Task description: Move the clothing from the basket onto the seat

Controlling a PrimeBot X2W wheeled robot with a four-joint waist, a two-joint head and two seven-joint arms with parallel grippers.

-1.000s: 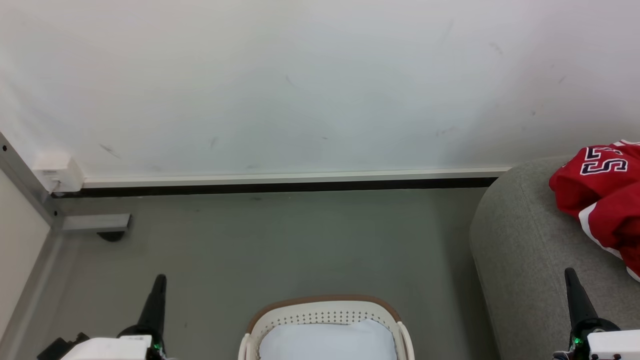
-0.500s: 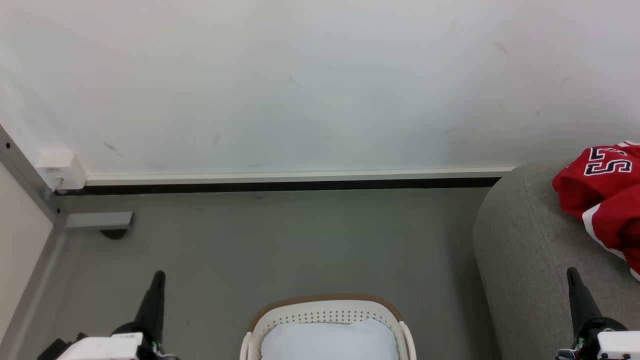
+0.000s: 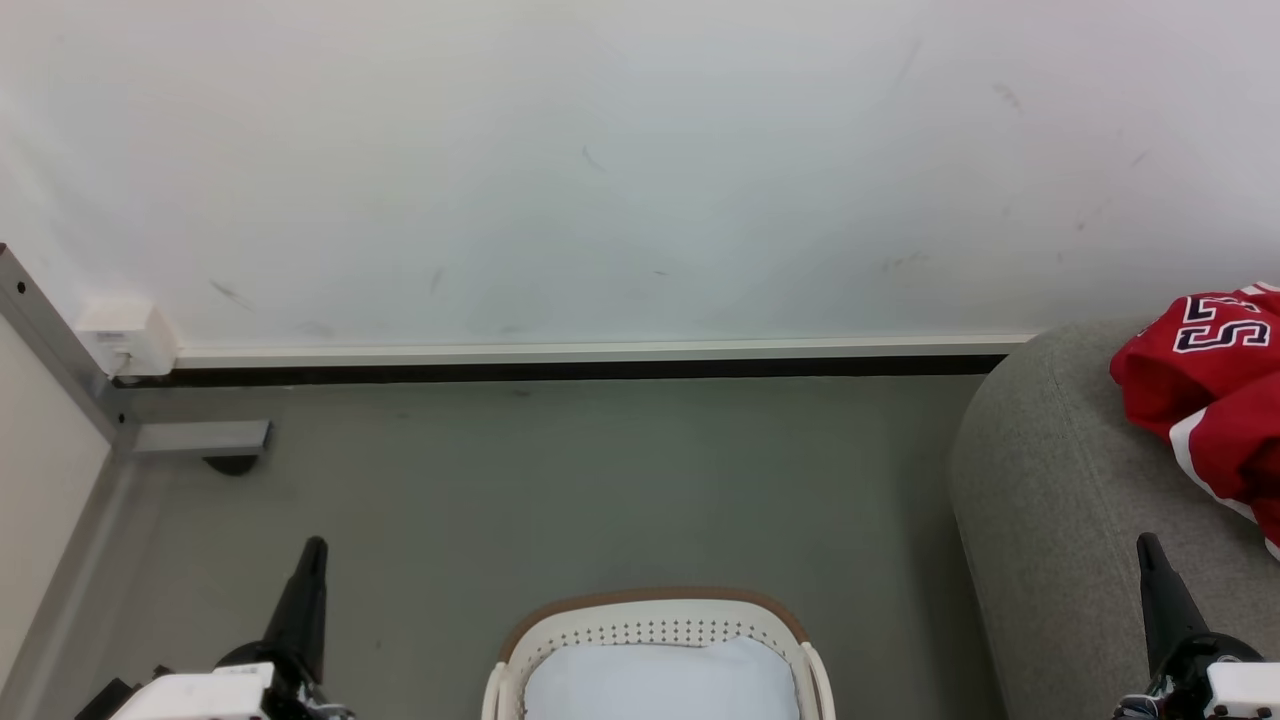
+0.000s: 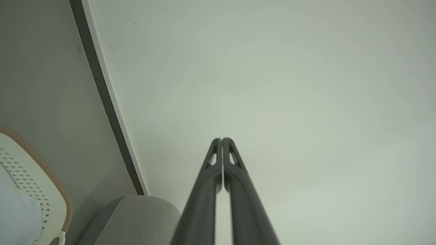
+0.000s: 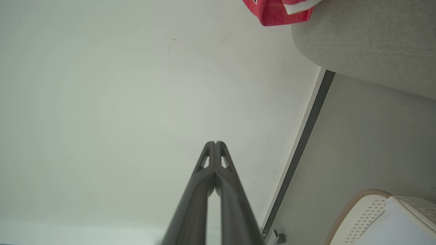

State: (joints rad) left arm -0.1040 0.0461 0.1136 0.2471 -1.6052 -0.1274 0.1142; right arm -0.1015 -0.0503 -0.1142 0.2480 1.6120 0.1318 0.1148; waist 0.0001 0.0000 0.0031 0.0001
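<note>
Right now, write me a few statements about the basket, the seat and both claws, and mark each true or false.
Red clothing lies on the seat. True.
The basket holds red fabric. False: white fabric shows in it.
The left claw is shut. True.
The right claw grips the clothing. False: it is shut on nothing, clear of the clothing.
The basket stands on the seat. False: it stands on the floor.
</note>
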